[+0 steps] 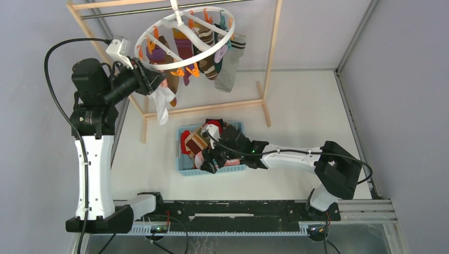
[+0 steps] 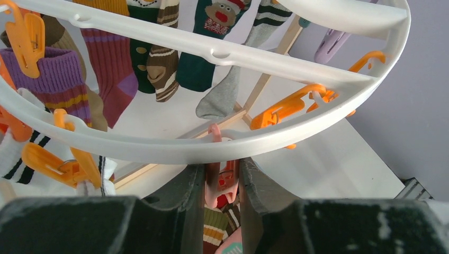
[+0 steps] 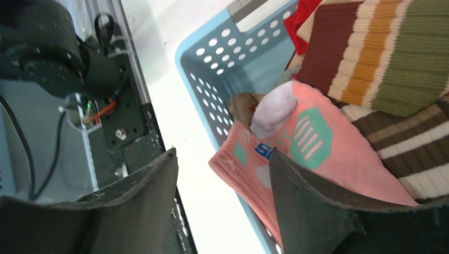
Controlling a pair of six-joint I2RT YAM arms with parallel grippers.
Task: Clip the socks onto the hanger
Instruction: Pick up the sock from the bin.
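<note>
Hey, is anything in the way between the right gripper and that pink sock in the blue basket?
Little covers the pink sock. But the right gripper straddles the wall of the blue basket: one jaw is outside it and the other is over the sock, so closing might catch the wall too.

White ring hanger (image 2: 159,151), tilted, hangs far left; striped and patterned socks (image 1: 182,48) dangle from its orange clips (image 2: 280,108). Further socks, one pink (image 3: 317,143), fill the central blue basket (image 1: 182,164).

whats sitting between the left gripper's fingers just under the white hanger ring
A pink clip hanging from the hanger, pinched there by the left gripper; the left wrist view shows it.
</note>
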